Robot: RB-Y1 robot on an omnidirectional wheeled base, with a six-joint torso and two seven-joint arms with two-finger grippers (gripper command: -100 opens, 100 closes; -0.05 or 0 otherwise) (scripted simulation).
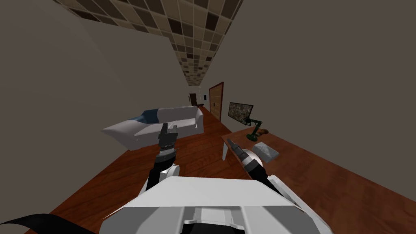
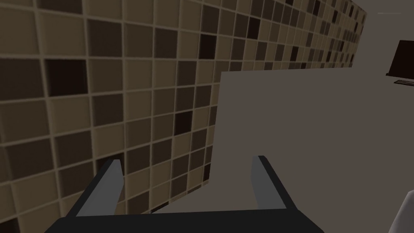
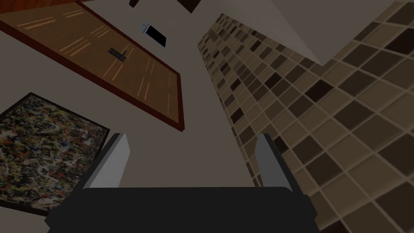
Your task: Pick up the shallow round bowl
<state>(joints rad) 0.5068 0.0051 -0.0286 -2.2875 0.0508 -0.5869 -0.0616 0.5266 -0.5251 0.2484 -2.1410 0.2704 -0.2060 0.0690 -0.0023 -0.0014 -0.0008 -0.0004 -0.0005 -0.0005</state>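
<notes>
Bowl (image 1: 252,153), if the pale round shape half hidden behind the right gripper (image 1: 229,142) is it, is seen near the wooden table's (image 1: 308,170) closest corner; its tilt cannot be told. Both grippers are held open and empty, the left gripper (image 1: 169,128) raised over the floor (image 1: 195,150). Farther along the table a grey block (image 1: 266,151) and a green lamp (image 1: 254,129) are seen. Beyond the floor stands a white sofa (image 1: 170,120).

One sofa (image 1: 170,122), one lamp (image 1: 254,128), one table (image 1: 325,178)
</notes>
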